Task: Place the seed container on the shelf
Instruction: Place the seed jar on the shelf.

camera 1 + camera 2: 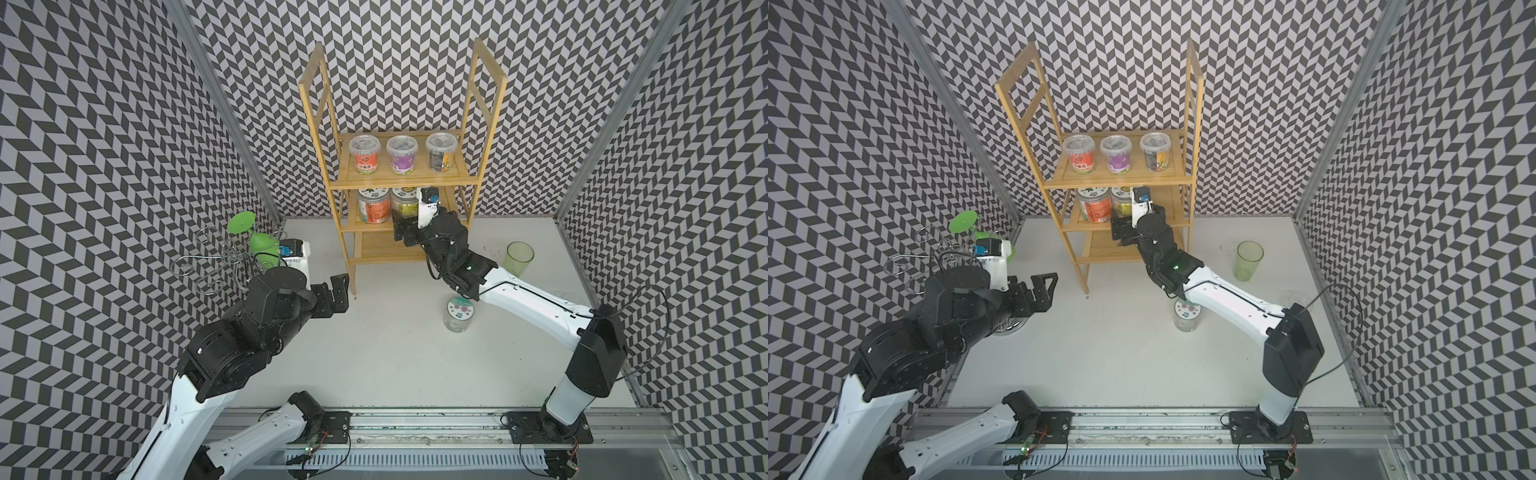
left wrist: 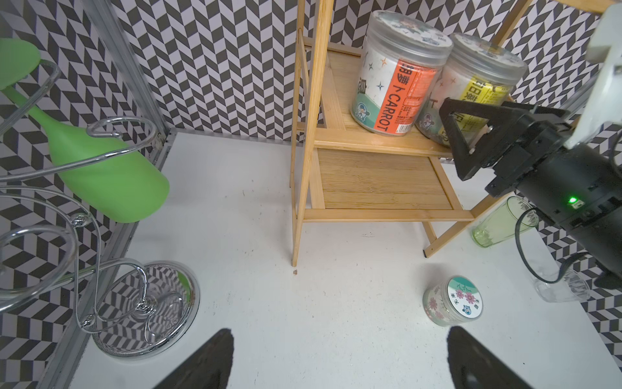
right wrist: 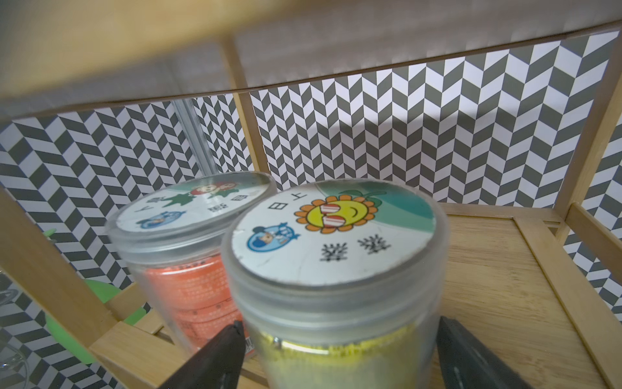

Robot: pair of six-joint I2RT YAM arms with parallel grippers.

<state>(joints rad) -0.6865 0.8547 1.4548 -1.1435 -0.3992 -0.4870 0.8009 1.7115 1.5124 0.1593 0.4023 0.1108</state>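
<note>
While flanking the yellow-labelled clear plastic jar (image 3: 333, 235) on the bamboo slatted shelf (image 3: 505, 269) — pinching or free, unclear — spread right gripper (image 3: 339, 321) fully (left gripper (image 2: 339, 333) spread, idle), retreat straight.

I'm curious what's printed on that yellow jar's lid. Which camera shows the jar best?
The right wrist view: the yellow jar fills the frame, sunflower lid clear. The left wrist view shows its side label, partly behind the right gripper. Both top views show only a sliver under the shelf board.
</note>
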